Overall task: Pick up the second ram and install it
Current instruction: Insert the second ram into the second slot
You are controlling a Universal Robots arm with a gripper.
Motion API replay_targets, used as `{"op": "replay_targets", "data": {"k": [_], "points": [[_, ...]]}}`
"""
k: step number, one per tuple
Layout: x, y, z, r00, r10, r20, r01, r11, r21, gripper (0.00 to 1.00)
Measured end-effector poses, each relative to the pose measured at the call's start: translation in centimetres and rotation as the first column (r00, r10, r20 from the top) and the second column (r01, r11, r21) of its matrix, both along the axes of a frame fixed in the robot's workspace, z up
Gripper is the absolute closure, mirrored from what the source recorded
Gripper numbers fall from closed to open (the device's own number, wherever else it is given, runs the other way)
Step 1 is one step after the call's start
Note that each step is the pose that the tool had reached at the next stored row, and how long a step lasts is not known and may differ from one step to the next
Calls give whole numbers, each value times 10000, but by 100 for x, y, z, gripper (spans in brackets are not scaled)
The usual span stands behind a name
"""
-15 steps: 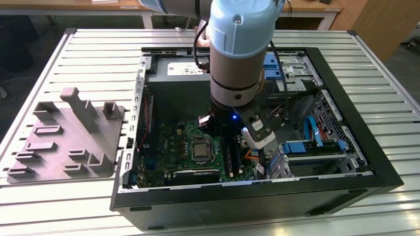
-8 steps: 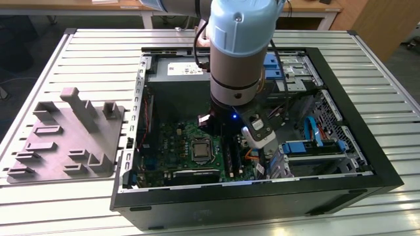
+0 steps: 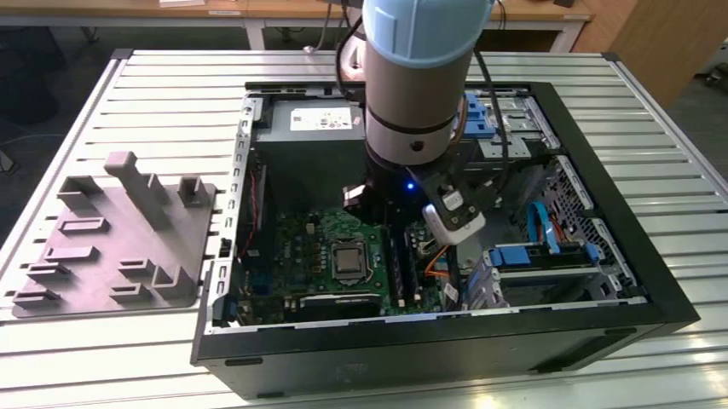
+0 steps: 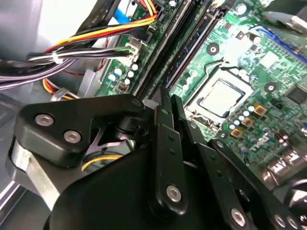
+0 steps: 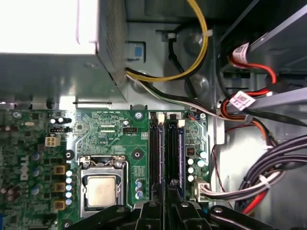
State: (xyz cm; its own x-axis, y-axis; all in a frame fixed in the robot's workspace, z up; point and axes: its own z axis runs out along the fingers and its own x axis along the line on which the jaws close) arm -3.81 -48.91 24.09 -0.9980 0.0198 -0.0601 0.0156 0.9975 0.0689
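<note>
— What is seen in the exterior view?

— An open computer case (image 3: 637, 281) is laid on a slatted bench (image 3: 148, 94). The arm (image 3: 415, 77) is lowered into the case from twelve o'clock, and its wrist is held over the green motherboard (image 3: 307, 247). The black memory slots (image 3: 398, 266) lie at three o'clock of the processor socket (image 3: 344, 256), just beneath the wrist. A grey moulded fixture (image 3: 114, 239) is set on the bench at nine o'clock of the case, well apart from the arm.

— And in the second wrist view?

— The hand (image 4: 169, 98) is shown from behind its black linkage. Its fingers (image 4: 160, 112) are drawn in close, with a thin gap left between them. The second ram (image 4: 192, 52) is seen as a dark bluish strip running straight away from the fingertips along the slots, beside the processor socket (image 4: 220, 98). Bundled cables (image 4: 81, 52) are draped on the far side of the slots.

— What is added by the first wrist view?

— The second ram (image 5: 171, 153) is stood on edge in line with the slots, and the fingertips of the hand (image 5: 171, 203) are held part open over the slots. The stick is not yet pinched. An empty black slot (image 5: 154, 153) lies just beside it, between the stick and the processor socket (image 5: 101, 189). Whether the stick is fully seated cannot be told.
</note>
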Motion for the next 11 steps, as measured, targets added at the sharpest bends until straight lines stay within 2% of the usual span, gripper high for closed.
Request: {"op": "replay_targets", "data": {"k": [1,11], "points": [[0,0,17,10000,0,0,0,10000,0,81],[0,0,18,10000,0,5,0,10000,0,82]]}}
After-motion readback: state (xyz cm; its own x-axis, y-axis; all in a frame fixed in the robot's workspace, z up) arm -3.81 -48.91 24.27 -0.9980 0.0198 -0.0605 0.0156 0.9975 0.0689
